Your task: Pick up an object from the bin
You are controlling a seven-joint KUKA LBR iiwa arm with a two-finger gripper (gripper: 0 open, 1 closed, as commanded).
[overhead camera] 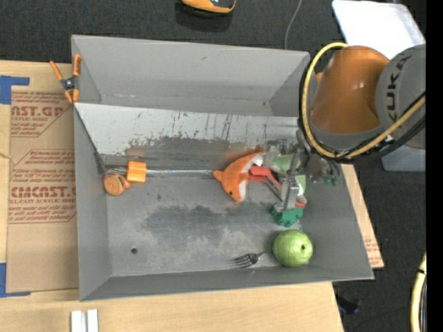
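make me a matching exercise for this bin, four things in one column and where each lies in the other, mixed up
Things:
1 green apple
2 orange fish toy
3 small fork
4 orange peg pieces

Places:
A left side, by the far wall
B near right corner
C by the near wall, just left of the apple
D middle, just left of the gripper

Pairs: 1-B; 2-D; 3-C; 4-A

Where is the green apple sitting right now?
Camera view: the green apple lies at the lower right of the bin, by the front wall, with a small fork just to its left and the gripper above it in the image.
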